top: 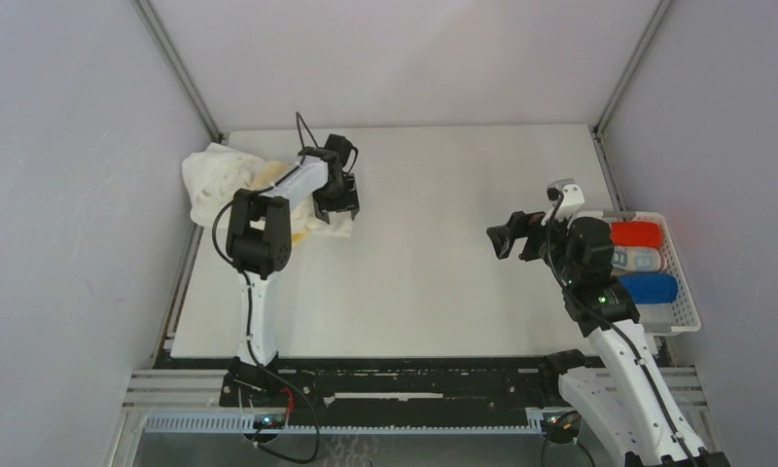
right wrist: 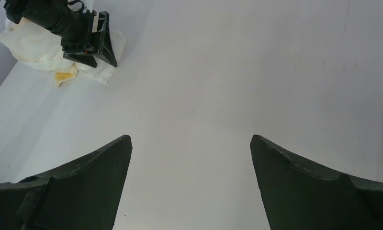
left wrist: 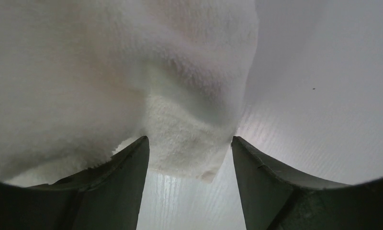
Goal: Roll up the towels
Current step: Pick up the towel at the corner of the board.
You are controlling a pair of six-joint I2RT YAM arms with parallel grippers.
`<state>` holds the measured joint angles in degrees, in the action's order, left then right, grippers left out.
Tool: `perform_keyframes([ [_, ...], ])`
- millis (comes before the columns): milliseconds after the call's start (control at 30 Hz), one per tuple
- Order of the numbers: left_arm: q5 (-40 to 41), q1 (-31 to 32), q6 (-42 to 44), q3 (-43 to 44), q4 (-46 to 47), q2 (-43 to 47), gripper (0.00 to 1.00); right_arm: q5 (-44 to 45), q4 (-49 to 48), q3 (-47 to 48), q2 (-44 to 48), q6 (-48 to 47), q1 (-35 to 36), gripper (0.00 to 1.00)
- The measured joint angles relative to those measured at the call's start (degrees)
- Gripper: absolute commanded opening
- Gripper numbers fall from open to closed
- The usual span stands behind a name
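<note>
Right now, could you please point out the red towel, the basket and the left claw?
red towel [top: 635, 233]: top view, roll's middle.
basket [top: 688, 282]: top view, its right rim.
left claw [left wrist: 189, 143]: left wrist view, between its fingertips.

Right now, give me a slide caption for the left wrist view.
White terry towel corner between the open jaws of the left gripper, table beyond.

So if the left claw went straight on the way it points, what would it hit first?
The white towel: a fold of it lies right ahead of the open left gripper, probably very close, though depth is hard to judge.
</note>
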<state>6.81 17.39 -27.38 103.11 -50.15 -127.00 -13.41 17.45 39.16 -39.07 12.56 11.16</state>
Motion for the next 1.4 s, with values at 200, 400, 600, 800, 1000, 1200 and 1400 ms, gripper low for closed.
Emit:
perform_keyframes([
  [200,-0.8,-0.1,-0.7,0.2,-0.1,-1.4,0.24,0.0,0.0,0.0,-0.4,0.0,0.1,0.94],
  [400,-1.9,-3.5,-2.0,-5.2,2.1,2.4,0.00,0.0,0.0,0.0,-0.2,-0.2,0.1,0.94],
  [600,1.6,-16.2,-0.3,5.2,-5.5,7.8,0.00,0.0,-0.1,0.0,1.0,-0.2,0.1,0.94],
  [800,8.7,-27.3,2.6,39.3,-13.2,9.9,0.00,-0.3,-0.1,0.0,2.0,-0.2,0.1,0.94],
  [1000,7.3,-25.8,3.7,32.2,-8.2,33.8,0.00,-0.6,0.1,0.0,3.9,-0.2,0.2,0.93],
  [1200,0.6,-23.8,5.2,25.4,-2.2,51.1,0.01,-0.8,0.4,0.0,6.1,0.2,0.2,0.93],
  [1400,-9.7,-20.5,5.5,24.2,1.3,56.2,0.01,-1.1,1.0,0.0,9.1,0.4,0.2,0.93],
])
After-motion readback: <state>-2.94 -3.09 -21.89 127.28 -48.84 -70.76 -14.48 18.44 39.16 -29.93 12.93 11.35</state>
